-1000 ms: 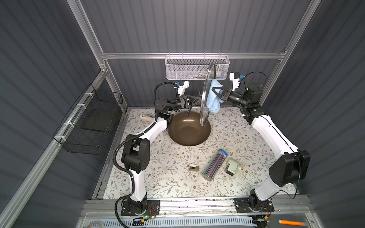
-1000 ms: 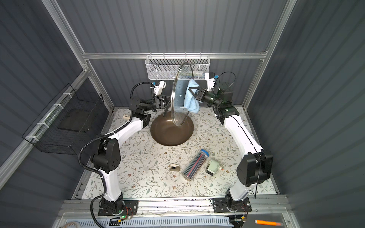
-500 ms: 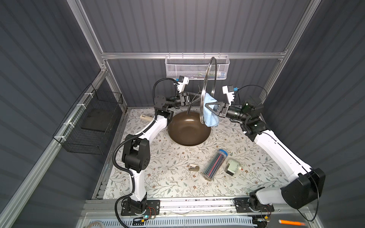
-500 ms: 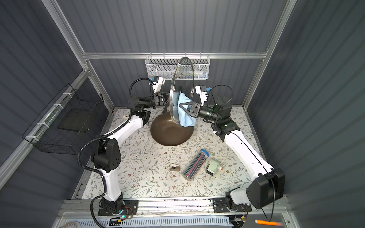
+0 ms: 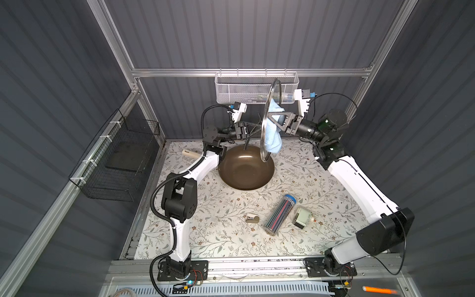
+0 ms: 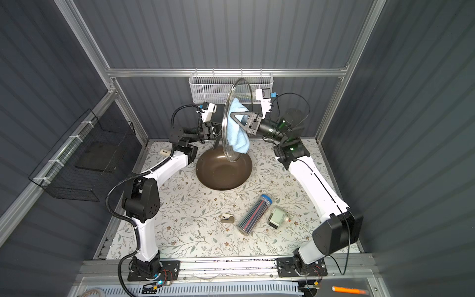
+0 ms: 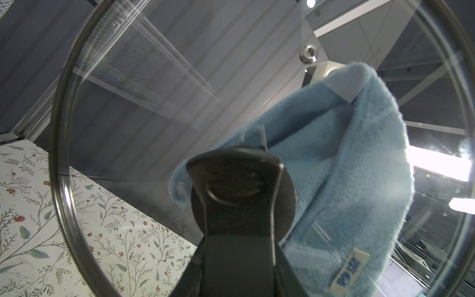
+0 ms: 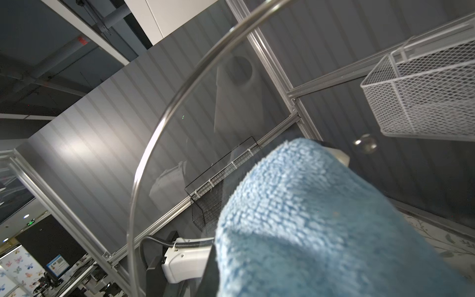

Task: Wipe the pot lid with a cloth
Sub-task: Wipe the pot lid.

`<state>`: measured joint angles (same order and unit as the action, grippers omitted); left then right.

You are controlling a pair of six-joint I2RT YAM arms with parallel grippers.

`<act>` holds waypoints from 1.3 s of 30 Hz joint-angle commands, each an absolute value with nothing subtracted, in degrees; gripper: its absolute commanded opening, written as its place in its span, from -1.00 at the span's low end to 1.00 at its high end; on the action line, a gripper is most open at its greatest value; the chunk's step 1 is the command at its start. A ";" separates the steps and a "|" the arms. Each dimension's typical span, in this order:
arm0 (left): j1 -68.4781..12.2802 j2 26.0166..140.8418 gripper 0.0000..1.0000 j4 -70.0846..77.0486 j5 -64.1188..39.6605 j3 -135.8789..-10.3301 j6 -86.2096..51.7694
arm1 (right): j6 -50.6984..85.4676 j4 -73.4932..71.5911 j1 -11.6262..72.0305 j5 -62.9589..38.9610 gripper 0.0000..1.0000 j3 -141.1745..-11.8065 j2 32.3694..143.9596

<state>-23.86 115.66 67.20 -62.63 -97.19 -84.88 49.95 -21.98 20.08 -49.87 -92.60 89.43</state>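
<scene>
In both top views my left tool point(image 5: 253, 127) grips the pot lid point(image 5: 268, 115) by its handle, on edge above the pan point(image 5: 245, 167); my right tool point(image 6: 235, 120), clamped on the cloth point(image 6: 237, 133), presses it to the glass. Left wrist: cloth point(image 7: 347, 180) behind the glass. Right wrist: cloth point(image 8: 308, 218) near the rim. Wiping looks midway.

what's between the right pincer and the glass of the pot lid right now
The cloth. In both top views the right pincer holds it against the upright pot lid; the left wrist view shows the blue fabric through the glass.
</scene>
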 commanded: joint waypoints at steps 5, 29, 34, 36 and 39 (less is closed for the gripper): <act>-24.10 110.32 -1.00 75.51 -59.11 -97.06 -84.75 | 49.01 -20.80 16.68 -46.27 -1.00 -97.95 94.57; -24.02 115.81 -1.00 72.27 -58.45 -103.45 -83.67 | 44.74 -13.99 20.45 -46.93 -1.00 -81.36 83.00; -24.04 115.89 -1.00 70.42 -58.38 -102.69 -82.35 | 46.90 -17.05 20.85 -47.19 -1.00 -83.97 83.70; -24.07 115.14 -1.00 69.36 -58.32 -101.88 -80.97 | 47.77 -18.30 20.78 -47.15 -0.99 -85.88 85.03; -24.08 114.11 -1.00 68.90 -58.19 -100.71 -80.04 | 46.69 -17.44 20.69 -45.70 -0.99 -89.52 87.28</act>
<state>-23.86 116.86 64.45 -62.50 -99.57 -82.94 46.50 -15.25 20.71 -46.37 -86.15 85.54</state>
